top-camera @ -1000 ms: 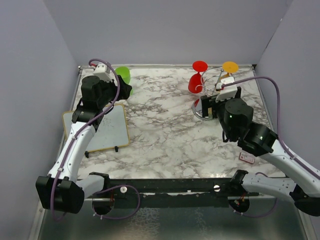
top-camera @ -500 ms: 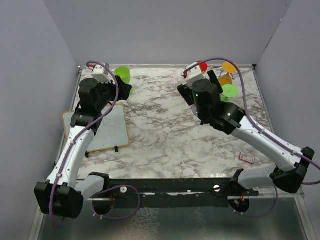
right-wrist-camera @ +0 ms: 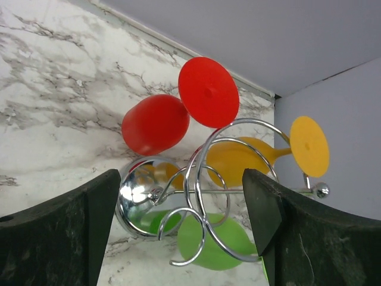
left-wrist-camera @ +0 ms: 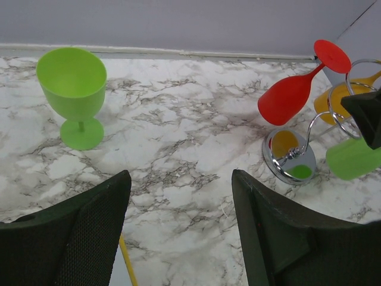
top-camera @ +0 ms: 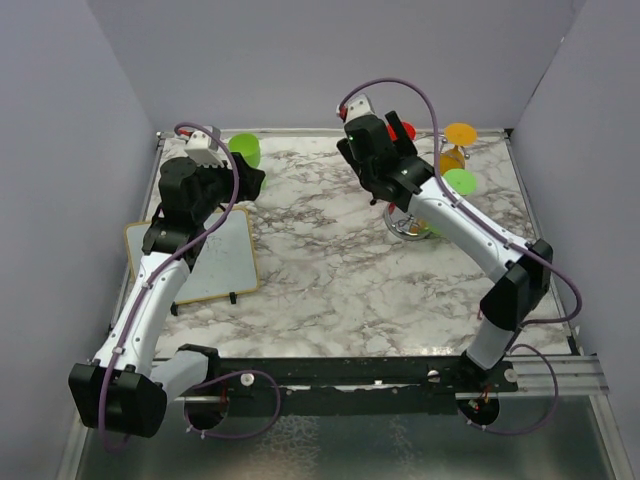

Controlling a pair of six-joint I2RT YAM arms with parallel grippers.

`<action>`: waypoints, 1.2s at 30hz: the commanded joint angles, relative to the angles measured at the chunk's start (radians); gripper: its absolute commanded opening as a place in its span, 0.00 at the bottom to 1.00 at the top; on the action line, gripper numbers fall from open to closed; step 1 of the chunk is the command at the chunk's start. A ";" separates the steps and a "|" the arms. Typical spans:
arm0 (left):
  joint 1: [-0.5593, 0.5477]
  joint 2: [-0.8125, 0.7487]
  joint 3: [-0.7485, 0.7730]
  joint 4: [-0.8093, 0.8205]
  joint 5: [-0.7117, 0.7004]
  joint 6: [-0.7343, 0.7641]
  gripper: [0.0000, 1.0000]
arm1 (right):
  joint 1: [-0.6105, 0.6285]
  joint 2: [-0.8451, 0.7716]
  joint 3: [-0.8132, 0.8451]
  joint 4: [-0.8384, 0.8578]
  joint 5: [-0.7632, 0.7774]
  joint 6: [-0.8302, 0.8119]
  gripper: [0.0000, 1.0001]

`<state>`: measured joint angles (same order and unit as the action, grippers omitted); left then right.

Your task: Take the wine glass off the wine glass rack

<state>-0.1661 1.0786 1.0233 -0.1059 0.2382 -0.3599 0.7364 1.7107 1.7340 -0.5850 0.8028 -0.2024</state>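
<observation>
Top cam: wine glass rack (top-camera: 407,226) sits far R on the table (top-camera: 320,260), with the red wine glass (top-camera: 405,130) hung on it, foot up. L wrist cam: left gripper (left-wrist-camera: 180,179) is wide open, empty and far from the rack. R wrist cam: right gripper (right-wrist-camera: 181,179) is open, empty and near the red wine glass. It looks like light, smooth plastic, maybe slippy; grab the bowl.

Left arm (top-camera: 150,290) raised and bent, left fingers (left-wrist-camera: 77,238) parted, right arm (top-camera: 470,235) stretched far forward, right fingers (right-wrist-camera: 53,238) spread, empty.

White arm links (top-camera: 150,290), black joints (top-camera: 185,190), purple cables (top-camera: 237,180)
</observation>
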 commanded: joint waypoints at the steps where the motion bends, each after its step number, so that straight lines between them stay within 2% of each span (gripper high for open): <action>1: -0.004 -0.022 -0.012 0.028 -0.001 0.013 0.71 | -0.032 0.082 0.081 -0.024 -0.020 -0.023 0.83; 14: -0.004 -0.014 -0.006 0.025 0.009 0.015 0.73 | -0.078 0.265 0.195 0.157 0.044 -0.257 0.66; 26: -0.004 -0.020 -0.003 0.021 0.009 0.021 0.76 | -0.099 0.346 0.248 0.172 0.077 -0.288 0.61; 36: -0.004 -0.021 -0.001 0.017 0.007 0.024 0.79 | -0.118 0.363 0.237 0.187 0.074 -0.289 0.49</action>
<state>-0.1661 1.0786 1.0233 -0.1055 0.2382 -0.3477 0.6262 2.0617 1.9476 -0.4412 0.8516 -0.4831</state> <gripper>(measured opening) 0.784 0.509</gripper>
